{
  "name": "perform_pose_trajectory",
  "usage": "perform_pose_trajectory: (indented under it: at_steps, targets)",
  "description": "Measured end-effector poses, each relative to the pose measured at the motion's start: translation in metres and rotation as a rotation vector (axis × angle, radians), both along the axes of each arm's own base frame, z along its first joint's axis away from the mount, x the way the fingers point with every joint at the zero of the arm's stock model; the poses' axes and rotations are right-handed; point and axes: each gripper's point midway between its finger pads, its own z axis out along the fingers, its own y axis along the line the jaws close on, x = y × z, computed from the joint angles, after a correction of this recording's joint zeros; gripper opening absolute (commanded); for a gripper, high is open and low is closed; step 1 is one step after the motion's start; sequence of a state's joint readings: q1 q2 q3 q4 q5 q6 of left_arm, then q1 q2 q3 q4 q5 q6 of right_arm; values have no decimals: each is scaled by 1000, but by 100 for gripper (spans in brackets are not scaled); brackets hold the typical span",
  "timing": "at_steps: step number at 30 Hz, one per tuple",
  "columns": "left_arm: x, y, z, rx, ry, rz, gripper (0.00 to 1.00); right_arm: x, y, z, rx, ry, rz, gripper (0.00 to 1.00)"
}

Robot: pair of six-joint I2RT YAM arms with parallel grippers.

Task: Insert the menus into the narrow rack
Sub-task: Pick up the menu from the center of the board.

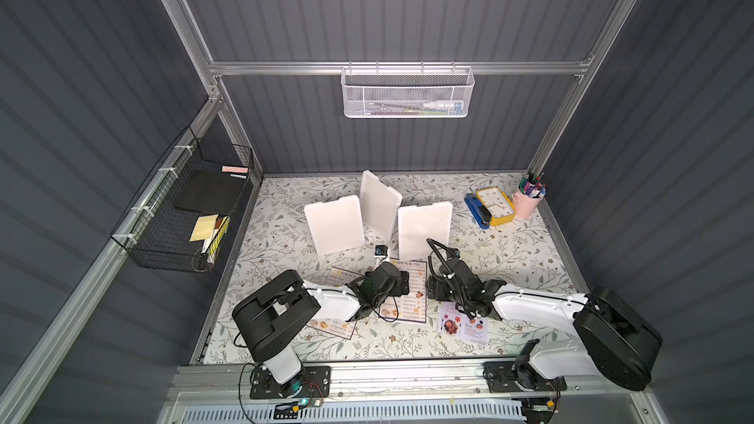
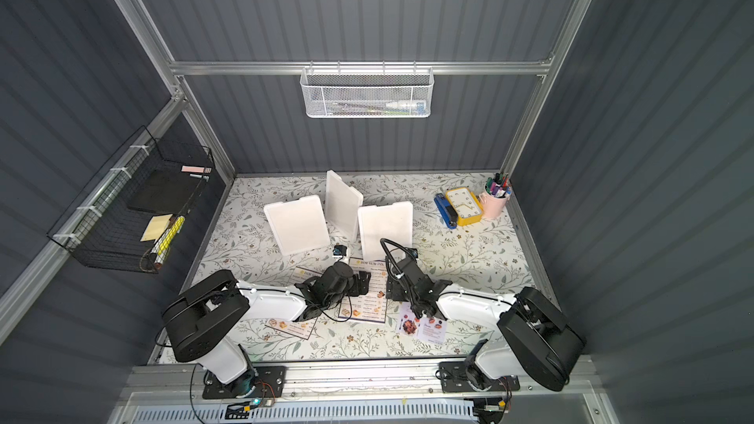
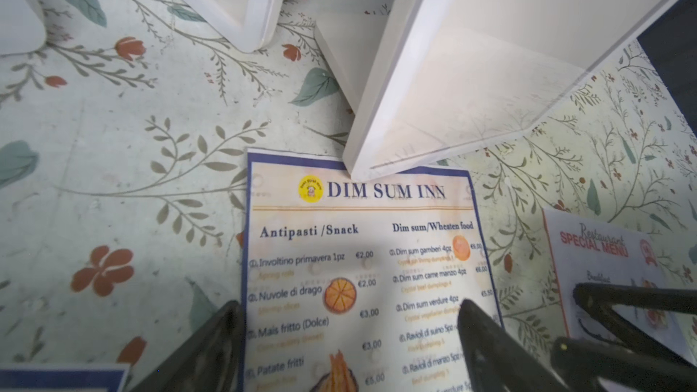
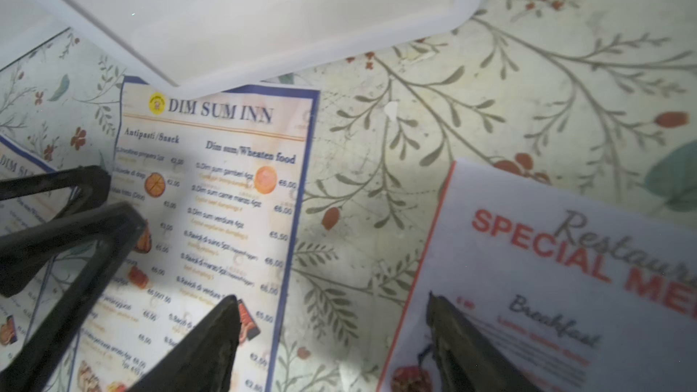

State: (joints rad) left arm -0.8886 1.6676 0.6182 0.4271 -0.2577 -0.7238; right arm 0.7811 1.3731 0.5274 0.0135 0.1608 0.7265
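The three menus lie flat on the floral-printed table top (image 1: 510, 263). None of them is in the narrow white mesh rack (image 1: 408, 93), which hangs on the back rail at 12 o'clock, well apart from them. The middle white menu sheet (image 3: 358, 258) has a dark blue border, the title "DIM SUM INN", two columns of dishes with prices and small orange food photos. The second sheet of the same kind (image 1: 336, 326) lies at its 8 o'clock, partly under the left arm. The pale lavender sheet with a red title (image 4: 547, 277) lies at its 4 o'clock, a little turned, with a strip of bare table between the two.

The black left gripper (image 3: 350, 333) hangs over the middle sheet with its jaws wide apart and holds nothing. The black right gripper (image 4: 333, 318) is also spread wide and empty, one finger over the right border of the middle sheet and the other over the lavender sheet.

At 12 o'clock of the menus stand three blank white plastic holders (image 1: 334, 224). The nearest holder (image 3: 471, 88) covers the top edge of the middle sheet; if they touch I cannot tell. Free table lies at 3 o'clock and at 9 o'clock
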Motion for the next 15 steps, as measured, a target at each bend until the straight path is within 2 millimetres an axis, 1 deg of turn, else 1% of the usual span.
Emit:
perform_pose_trajectory:
  at_steps: [2, 5, 8, 11, 15]
  targets:
    - [0, -1, 0, -3, -3, -3, 90, 1, 10, 2, 4, 2, 21, 79]
    - [2, -4, 0, -11, -10, -12, 90, 3, 21, -8, -5, 28, 42, 78]
    - [3, -7, 0, -17, -15, -20, 90, 13, 37, -8, 20, 10, 54, 77]
    - [8, -3, 0, -12, -26, 1, 90, 23, 46, -9, 26, -9, 52, 74]
    - [14, 2, -1, -4, -38, 27, 90, 31, 53, -9, 44, -33, 47, 72]
